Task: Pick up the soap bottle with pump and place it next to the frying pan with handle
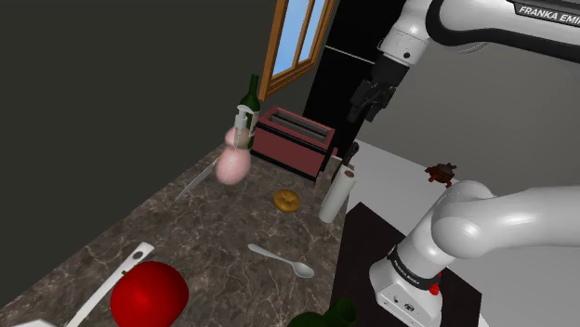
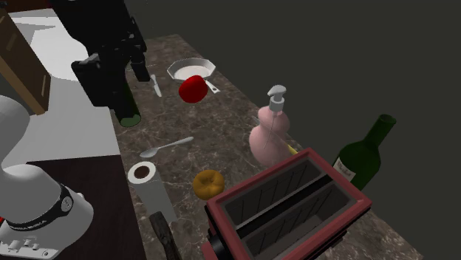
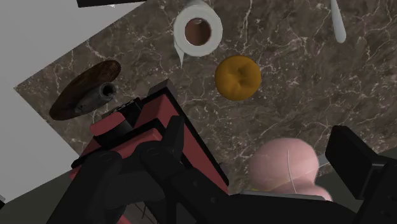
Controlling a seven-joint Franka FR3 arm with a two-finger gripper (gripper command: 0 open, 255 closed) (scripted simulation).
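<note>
- The pink soap bottle with its white pump stands upright on the marble counter. It is well below the gripper and off to one side, not between the fingers.
- The gripper hangs wide open and holds nothing, so the grasp, the carry and the placing all remain.
- Off to one side of the gripper, toward the wall, sits the red toaster. A green wine bottle stands just beyond the soap bottle, crowding that side.
- The frying pan lies far down the counter from the gripper, with a red apple just beside it. The pan's wall side looks tight.
- A spoon and a paper roll lie to the robot's side of the likely carry path, the roll near the counter's edge — a high lift still seems wise.
</note>
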